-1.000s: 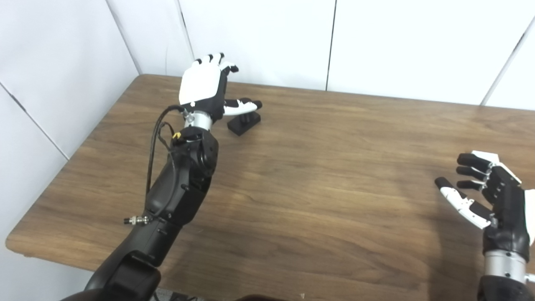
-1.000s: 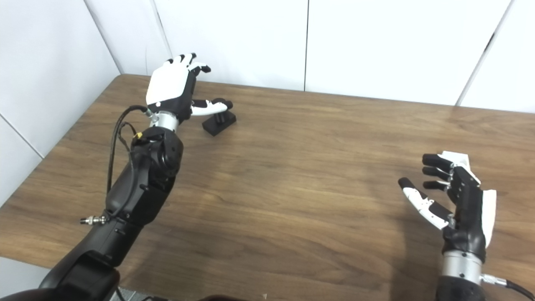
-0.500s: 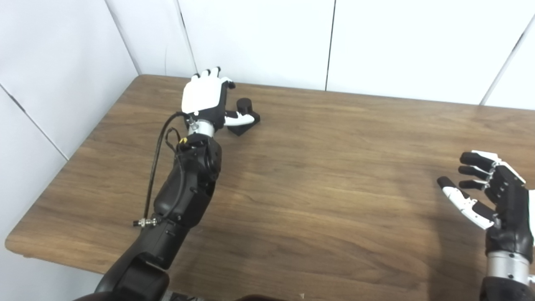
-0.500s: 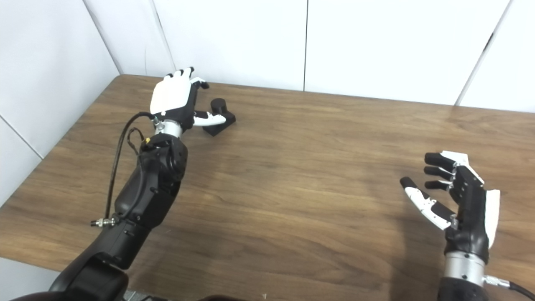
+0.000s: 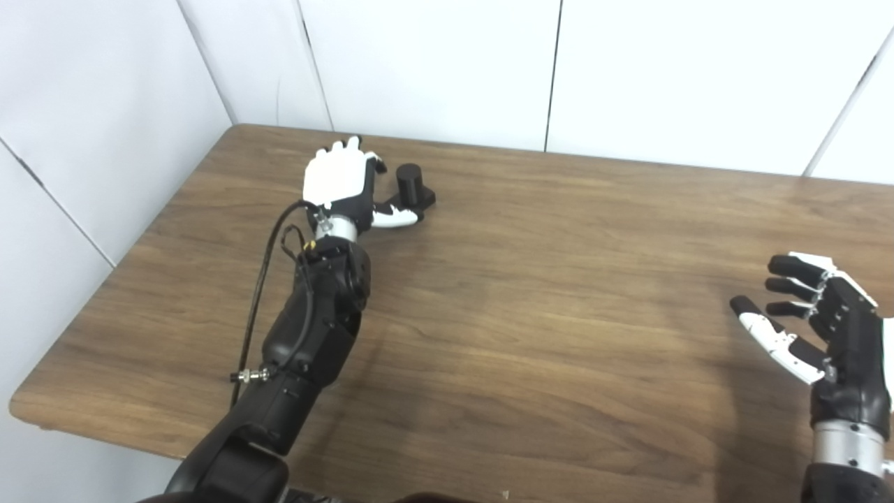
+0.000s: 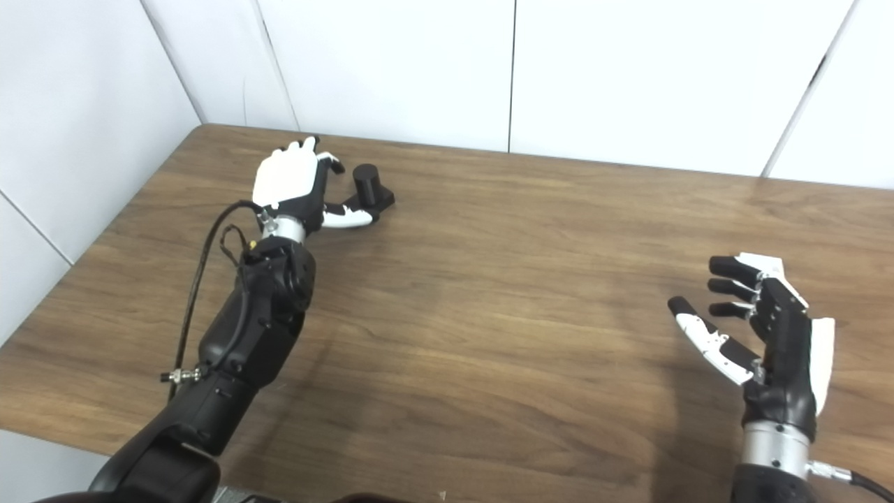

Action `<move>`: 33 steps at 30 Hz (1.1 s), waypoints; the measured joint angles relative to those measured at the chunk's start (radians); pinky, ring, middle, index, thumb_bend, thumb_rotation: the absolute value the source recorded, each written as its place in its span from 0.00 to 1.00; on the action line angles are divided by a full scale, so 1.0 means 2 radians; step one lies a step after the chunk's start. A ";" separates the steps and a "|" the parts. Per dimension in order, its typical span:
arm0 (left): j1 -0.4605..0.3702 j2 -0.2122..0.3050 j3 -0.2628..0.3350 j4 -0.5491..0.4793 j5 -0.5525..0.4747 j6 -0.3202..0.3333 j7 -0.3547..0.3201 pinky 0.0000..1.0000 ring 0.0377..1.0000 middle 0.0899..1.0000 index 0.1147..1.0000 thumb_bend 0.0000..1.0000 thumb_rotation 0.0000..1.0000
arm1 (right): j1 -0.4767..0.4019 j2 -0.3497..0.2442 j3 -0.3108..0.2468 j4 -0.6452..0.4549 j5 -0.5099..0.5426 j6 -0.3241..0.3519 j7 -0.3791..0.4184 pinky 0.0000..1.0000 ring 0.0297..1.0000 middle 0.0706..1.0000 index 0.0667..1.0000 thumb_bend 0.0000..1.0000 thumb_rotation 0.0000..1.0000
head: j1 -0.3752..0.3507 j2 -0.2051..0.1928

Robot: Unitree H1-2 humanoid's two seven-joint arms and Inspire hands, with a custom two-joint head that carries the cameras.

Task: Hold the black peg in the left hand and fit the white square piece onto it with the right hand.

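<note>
Wood table (image 5: pixel 524 314): left robot hand (image 5: pixel 339 178) spread beside black peg (image 5: pixel 411 185), right robot hand (image 6: pixel 765 328) spread, empty.

No readable text, labels or nos. anywhere in view.

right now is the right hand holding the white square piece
No, the right hand hangs over the table with its fingers spread and nothing held between them.

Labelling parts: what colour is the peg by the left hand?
Black, peg and base alike; left eye view shows it best.
</note>
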 measured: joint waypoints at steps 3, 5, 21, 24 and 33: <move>0.001 0.000 -0.001 0.006 -0.001 0.000 0.011 1.00 1.00 1.00 0.69 0.90 0.51 | 0.000 -0.001 0.000 -0.001 0.000 0.001 0.001 0.51 0.63 0.66 0.61 0.56 0.00 | 0.001 0.000; 0.000 0.001 -0.001 0.009 -0.003 0.000 0.016 1.00 1.00 1.00 0.68 0.90 0.51 | 0.000 -0.001 0.000 -0.002 0.000 0.001 0.001 0.52 0.64 0.66 0.61 0.56 0.00 | 0.001 0.000; -0.010 0.001 -0.006 0.061 -0.013 0.000 0.046 1.00 1.00 0.98 0.67 0.89 0.51 | 0.000 0.000 -0.001 -0.005 0.000 0.002 0.001 0.50 0.62 0.65 0.60 0.56 0.00 | -0.005 0.004; -0.013 -0.001 -0.006 0.065 -0.015 0.000 0.048 1.00 1.00 0.98 0.67 0.89 0.52 | 0.000 0.000 -0.001 -0.009 -0.001 0.004 0.001 0.50 0.62 0.65 0.60 0.55 0.00 | -0.005 0.004; -0.016 -0.004 -0.007 0.074 -0.033 0.000 0.055 0.98 0.99 0.97 0.67 0.88 0.51 | 0.000 0.002 0.000 -0.015 -0.002 0.008 0.001 0.49 0.62 0.64 0.50 0.52 0.09 | -0.007 0.007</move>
